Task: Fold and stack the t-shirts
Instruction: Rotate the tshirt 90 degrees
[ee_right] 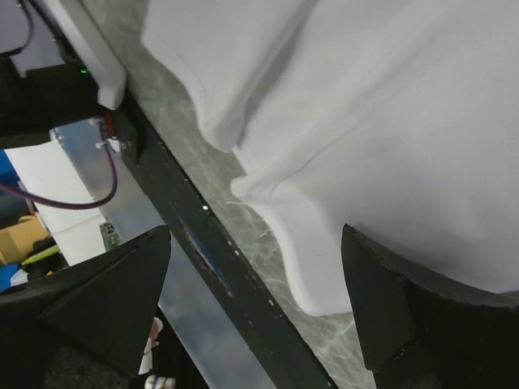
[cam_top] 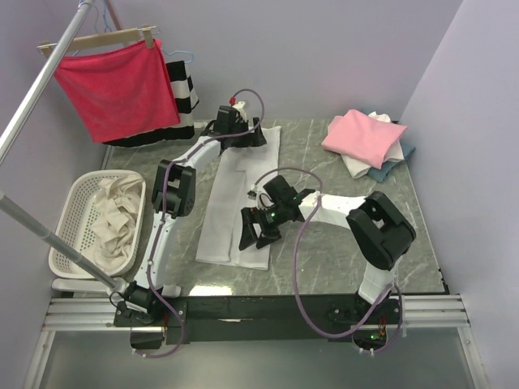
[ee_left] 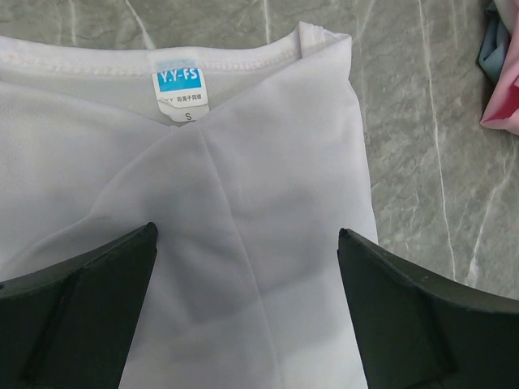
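Observation:
A white t-shirt (cam_top: 237,198) lies folded into a long narrow strip on the marble table, collar at the far end. My left gripper (cam_top: 243,136) hovers open over the collar end; its wrist view shows the cloth (ee_left: 243,186) with the blue neck label (ee_left: 178,85) between the spread fingers. My right gripper (cam_top: 258,231) hovers open over the near hem; its wrist view shows the hem corner (ee_right: 340,275) by the table's front edge. Neither holds anything. A stack of folded shirts, pink (cam_top: 363,136) on top of white and blue-grey, sits at the far right.
A white laundry basket (cam_top: 71,243) with cream cloth stands at the left. A red cloth (cam_top: 117,85) on a wooden hanger and a striped garment (cam_top: 182,89) hang from a rack at the back left. The black front rail (ee_right: 211,243) borders the table.

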